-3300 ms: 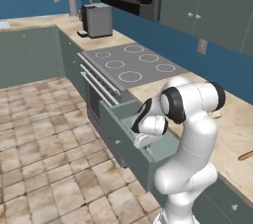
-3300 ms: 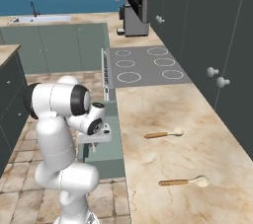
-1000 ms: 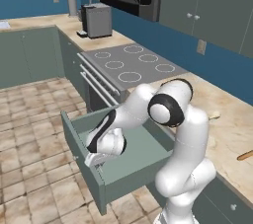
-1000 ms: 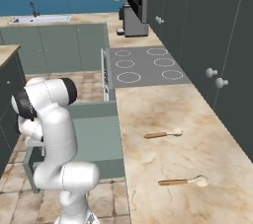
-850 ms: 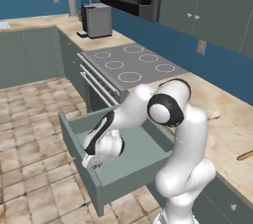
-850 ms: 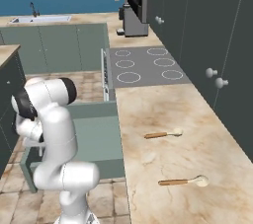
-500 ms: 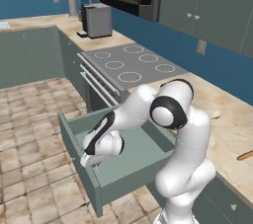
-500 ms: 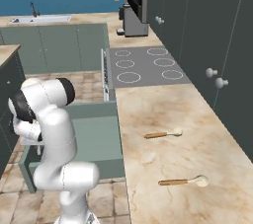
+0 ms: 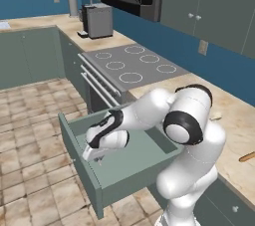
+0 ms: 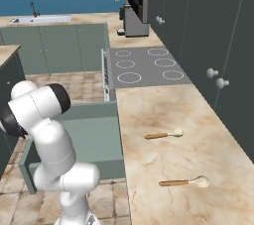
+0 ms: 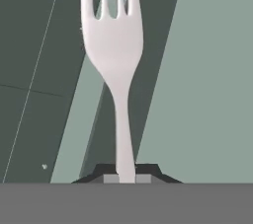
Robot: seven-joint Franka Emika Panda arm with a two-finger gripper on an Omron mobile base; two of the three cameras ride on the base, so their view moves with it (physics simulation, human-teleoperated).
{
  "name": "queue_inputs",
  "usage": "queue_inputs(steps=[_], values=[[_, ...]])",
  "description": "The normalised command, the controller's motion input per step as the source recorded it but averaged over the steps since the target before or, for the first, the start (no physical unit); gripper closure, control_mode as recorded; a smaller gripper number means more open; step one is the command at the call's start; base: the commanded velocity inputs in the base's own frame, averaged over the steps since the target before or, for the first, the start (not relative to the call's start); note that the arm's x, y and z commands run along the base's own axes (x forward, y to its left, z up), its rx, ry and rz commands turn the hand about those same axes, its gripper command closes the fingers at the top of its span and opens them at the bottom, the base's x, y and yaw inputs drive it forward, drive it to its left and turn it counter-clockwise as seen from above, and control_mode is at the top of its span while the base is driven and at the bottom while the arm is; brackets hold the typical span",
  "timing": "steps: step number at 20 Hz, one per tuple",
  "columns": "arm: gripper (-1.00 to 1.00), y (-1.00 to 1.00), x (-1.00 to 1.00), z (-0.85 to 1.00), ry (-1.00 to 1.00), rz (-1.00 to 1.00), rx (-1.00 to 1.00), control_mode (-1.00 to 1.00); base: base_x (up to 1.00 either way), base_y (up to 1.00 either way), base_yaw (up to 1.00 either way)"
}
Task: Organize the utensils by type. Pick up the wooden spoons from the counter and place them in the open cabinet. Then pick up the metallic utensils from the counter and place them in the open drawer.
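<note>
Pulled out earlier, the drawer (image 9: 130, 164) now stands wide open with the arm reaching down into it. The gripper (image 11: 126, 177) is clamped on the handle of a white fork (image 11: 113, 45), tines pointing away over the drawer floor. Both wooden spoons (image 10: 164, 134) (image 10: 184, 182) lie on the counter (image 10: 163, 159).

Arm bent low; pincer (image 11: 126, 178) apparently clamped (tips barely visible).

2 cream-bowled, brown-handled wooden spoons (image 10: 164, 134) (image 10: 184, 182) | 1 white fork (image 11: 114, 50) | 1 open grey-green box drawer (image 9: 130, 170) beneath gripper (image 11: 126, 179)
</note>
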Motion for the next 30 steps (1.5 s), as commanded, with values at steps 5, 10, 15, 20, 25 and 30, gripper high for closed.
queue_inputs(steps=[5, 10, 15, 20, 25, 30], values=[[1.0, -0.36, 0.09, 0.0, 0.0, 0.0, 0.0, -1.0, 0.0, 0.0, 0.0], [1.0, -0.37, 0.21, 0.0, 0.0, -0.01, -0.03, -1.0, 0.0, 0.0, 0.0], [1.0, -0.36, 0.32, -0.02, 0.04, -0.04, -0.02, -1.0, 0.0, 0.0, 0.0], [1.0, -0.21, 0.55, -0.23, 0.02, -0.06, -0.03, -1.0, 0.0, 0.0, 0.0], [1.0, 0.0, 0.66, -0.56, 0.0, -0.02, -0.1, -1.0, 0.0, 0.0, 0.0], [1.0, 0.0, 0.49, -0.51, 0.0, -0.03, -0.12, -1.0, 0.0, 0.0, 0.0]])
